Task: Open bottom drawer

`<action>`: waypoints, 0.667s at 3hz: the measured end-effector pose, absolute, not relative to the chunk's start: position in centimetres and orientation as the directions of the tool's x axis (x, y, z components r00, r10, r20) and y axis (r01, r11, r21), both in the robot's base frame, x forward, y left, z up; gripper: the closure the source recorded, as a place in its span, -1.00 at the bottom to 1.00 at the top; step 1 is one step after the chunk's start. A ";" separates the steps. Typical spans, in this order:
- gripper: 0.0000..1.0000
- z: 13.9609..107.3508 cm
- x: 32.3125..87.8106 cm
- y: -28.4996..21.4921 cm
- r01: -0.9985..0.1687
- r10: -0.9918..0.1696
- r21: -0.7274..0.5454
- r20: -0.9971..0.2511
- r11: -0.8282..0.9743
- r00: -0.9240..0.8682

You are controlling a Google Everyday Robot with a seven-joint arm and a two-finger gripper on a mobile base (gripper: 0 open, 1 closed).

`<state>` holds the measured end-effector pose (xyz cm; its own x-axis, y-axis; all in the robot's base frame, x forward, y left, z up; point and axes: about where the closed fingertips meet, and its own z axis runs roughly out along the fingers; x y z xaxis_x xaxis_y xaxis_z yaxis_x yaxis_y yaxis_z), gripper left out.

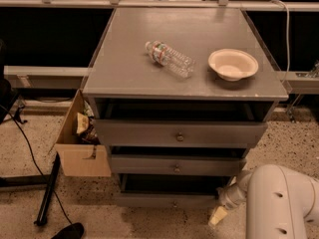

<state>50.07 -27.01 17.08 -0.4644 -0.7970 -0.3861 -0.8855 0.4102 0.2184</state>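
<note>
White arm (281,203): bulky link filling lower right corner of view, reaching left and downward. Narrower white wrist (233,195) extends from it, angled down-left. At wrist's end, end effector (218,216): pale yellowish tip, low in view, pointing down-left.
</note>
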 end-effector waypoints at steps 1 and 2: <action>-1.00 17.5 48.0 -27.7 -0.861 -0.745 0.321 -0.438 0.394 -0.503; -1.00 17.8 47.9 -27.4 -0.857 -0.737 0.337 -0.444 0.390 -0.510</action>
<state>47.87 -27.45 17.81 -0.5102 -0.7368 -0.4437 -0.8568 0.3902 0.3371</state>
